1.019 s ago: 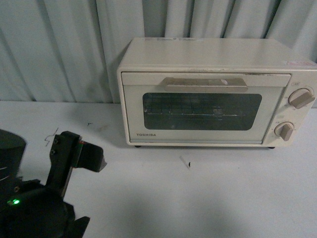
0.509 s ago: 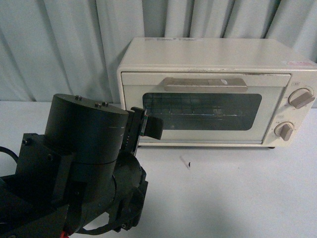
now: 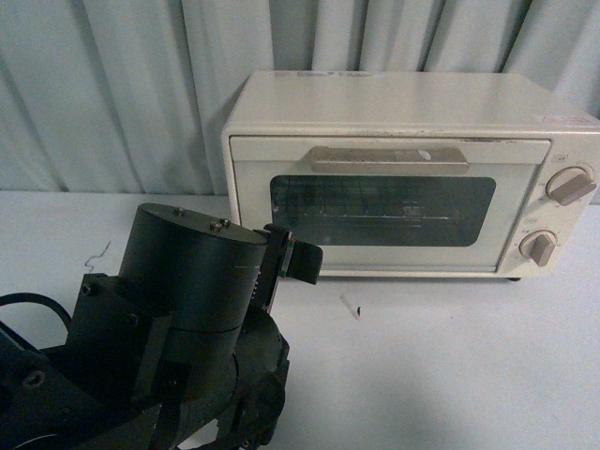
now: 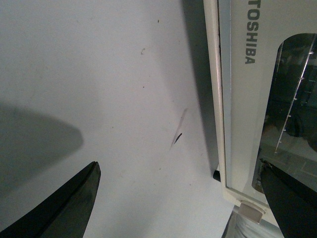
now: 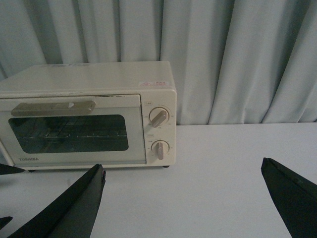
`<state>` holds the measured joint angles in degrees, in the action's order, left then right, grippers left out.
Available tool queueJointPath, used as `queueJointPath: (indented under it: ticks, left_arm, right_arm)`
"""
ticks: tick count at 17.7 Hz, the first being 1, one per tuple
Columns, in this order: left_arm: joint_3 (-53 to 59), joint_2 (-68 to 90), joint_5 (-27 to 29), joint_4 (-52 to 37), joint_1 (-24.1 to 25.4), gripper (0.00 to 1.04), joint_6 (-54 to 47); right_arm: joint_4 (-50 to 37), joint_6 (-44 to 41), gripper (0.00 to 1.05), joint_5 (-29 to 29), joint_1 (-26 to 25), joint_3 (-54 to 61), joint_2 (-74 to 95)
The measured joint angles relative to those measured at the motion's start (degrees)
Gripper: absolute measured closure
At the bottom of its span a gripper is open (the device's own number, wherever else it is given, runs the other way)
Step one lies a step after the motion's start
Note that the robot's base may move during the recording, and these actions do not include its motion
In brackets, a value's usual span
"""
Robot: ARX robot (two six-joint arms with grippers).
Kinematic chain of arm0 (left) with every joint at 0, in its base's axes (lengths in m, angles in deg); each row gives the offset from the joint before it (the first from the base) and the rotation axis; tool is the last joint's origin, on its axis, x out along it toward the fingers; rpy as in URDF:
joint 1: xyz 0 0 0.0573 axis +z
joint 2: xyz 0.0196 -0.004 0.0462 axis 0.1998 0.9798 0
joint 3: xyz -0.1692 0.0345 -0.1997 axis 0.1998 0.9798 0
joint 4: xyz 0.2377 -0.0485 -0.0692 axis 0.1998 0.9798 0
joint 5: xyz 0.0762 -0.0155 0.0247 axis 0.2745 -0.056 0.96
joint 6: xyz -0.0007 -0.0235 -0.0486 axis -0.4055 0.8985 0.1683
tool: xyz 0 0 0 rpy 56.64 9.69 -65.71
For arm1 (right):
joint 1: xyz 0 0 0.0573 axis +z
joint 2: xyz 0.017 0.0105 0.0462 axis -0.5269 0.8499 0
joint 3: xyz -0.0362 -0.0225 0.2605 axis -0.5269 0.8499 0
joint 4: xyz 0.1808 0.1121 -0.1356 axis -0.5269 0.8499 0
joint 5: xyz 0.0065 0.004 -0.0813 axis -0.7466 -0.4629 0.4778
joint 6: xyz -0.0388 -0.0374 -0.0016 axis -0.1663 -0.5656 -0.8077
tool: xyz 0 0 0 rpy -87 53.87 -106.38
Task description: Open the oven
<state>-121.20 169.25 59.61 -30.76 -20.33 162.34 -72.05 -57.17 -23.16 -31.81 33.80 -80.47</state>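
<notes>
Motion belongs to the left arm (image 3: 192,272) alone. Half a second ago its round black housing stood higher and further left in the front view. It now sits lower and nearer the middle, and the black finger showing past it has dropped from the window's height to the door's lower left corner. The oven (image 3: 409,173) has not shifted, and its door is shut as before.

It stands at the back of the worktop (image 3: 450,356), close to the curtain (image 3: 112,94). The left tool (image 4: 179,171) is spread wide just in front of that lower corner. One finger lies over bare worktop and the other over the glass edge; whether it touches cannot be told. The right tool (image 5: 183,167) is also spread wide, well apart from the oven, which it faces from the front.

The oven is a boxy cream-white shell with a dark glass window (image 3: 382,210), thin wire rack (image 3: 375,217) behind it, flat bar handle (image 3: 389,157) and round beige knobs (image 3: 569,186). The worktop is pale and matt, with a small dark mark (image 3: 358,311).
</notes>
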Motion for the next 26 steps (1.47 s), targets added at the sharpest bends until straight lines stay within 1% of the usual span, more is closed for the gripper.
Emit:
queueJointPath:
  ticks: [6,10,24,25,26]
  left_arm:
    - [-2.21,1.99,-0.15,0.07,0.02,0.07,-0.04]
    - [-2.75,3.32,-0.42,-0.02,1.57,0.07,-0.48]
    - [-2.75,3.32,-0.7,0.02,1.31,0.07,-1.55]
    - [-2.75,3.32,-0.7,0.0,1.31,0.07,-1.55]
    - [-2.75,3.32,-0.72,0.02,1.31,0.07,-1.55]
  right_arm:
    - [0.02,0.0,0.06,0.0,0.0,0.0,0.0]
    - [0.0,0.0,0.06,0.02,0.0,0.0,0.0]
    - [0.0,0.0,0.06,0.02,0.0,0.0,0.0]
    - [4.15,1.95,0.06,2.12,0.5,-0.98,0.74]
    - [13.46,7.91,0.06,8.44,1.16,-4.92,7.5]
